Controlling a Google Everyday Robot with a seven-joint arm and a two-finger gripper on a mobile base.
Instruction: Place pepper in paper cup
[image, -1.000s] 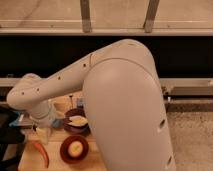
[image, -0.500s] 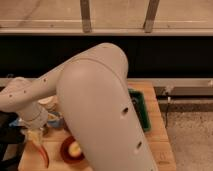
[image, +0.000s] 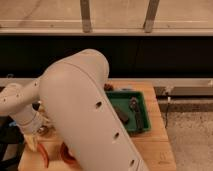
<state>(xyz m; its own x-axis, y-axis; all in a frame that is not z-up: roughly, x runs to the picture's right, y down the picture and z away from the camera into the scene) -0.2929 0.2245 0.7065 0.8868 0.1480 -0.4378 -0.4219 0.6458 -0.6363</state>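
Note:
The pepper (image: 44, 155) is a slim orange-red curve lying on the wooden table (image: 155, 145) at the lower left, just above the frame's bottom edge. My gripper (image: 32, 141) hangs at the end of the white arm (image: 85, 110), just above and left of the pepper's upper end. The paper cup is hidden behind the arm.
A green tray (image: 142, 118) with dark objects in it sits at the table's right side. The rim of a red bowl (image: 66, 155) shows beside the pepper under the arm. A small dark item (image: 43, 130) sits by the gripper. The table's right edge borders a grey floor.
The arm has swung left and down towards the pepper. It now covers the paper cup and most of the red bowl, and the green tray has come into view.

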